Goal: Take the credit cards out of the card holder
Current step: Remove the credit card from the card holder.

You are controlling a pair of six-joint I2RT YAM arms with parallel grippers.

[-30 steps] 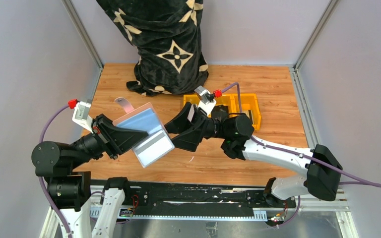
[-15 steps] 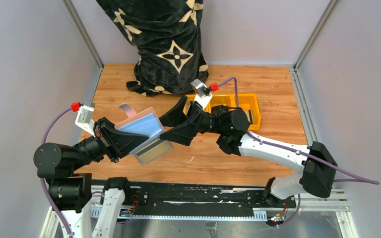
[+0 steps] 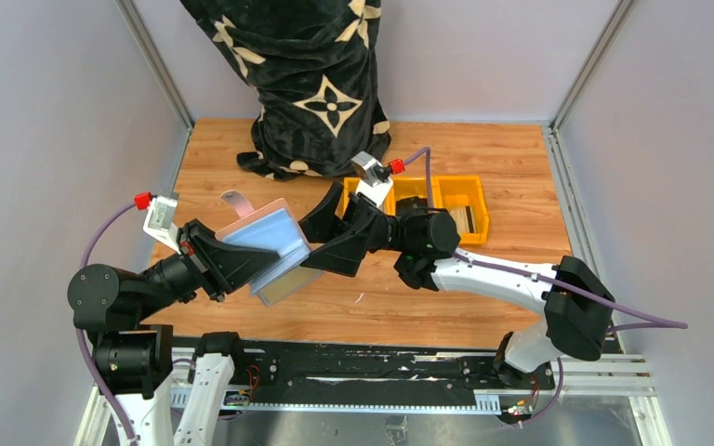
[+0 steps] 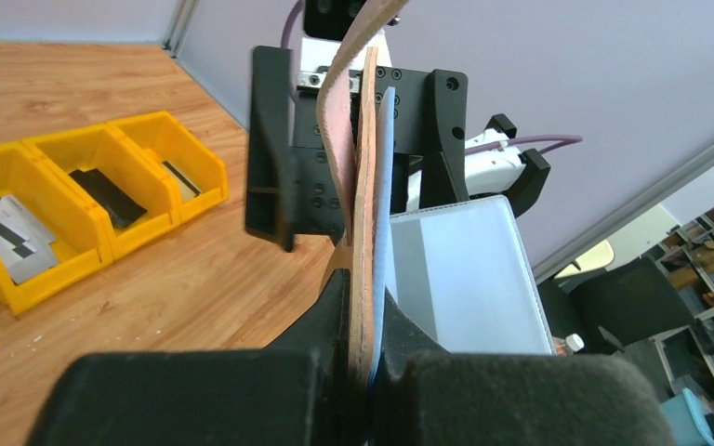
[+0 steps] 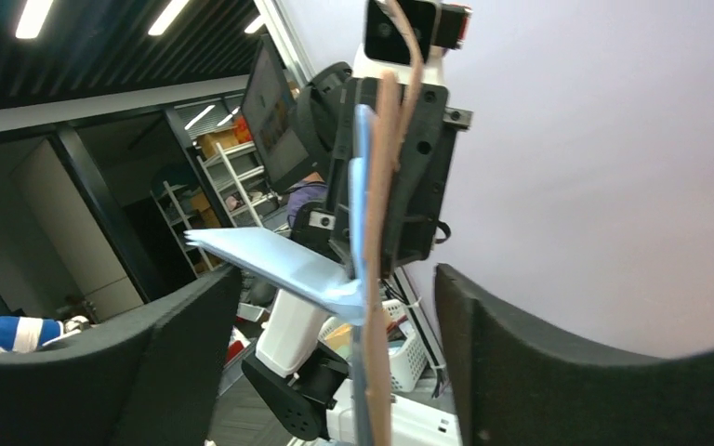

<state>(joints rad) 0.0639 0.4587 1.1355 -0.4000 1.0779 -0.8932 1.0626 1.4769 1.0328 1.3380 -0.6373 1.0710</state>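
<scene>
While the left gripper (image 3: 265, 258) is clamped tight on the brown card holder (image 4: 361, 195), holding it edge-up above the wooden table (image 3: 521, 167), the right gripper (image 3: 311, 243) stands wide, its 2 fingers flanking the holder's free end. The holder's inside is pale blue.

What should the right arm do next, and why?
Probably close the right end effector on the card in the holder's sleeve and pull. Its open fingers straddle the edge of the holder that the left end effector clamps.
</scene>
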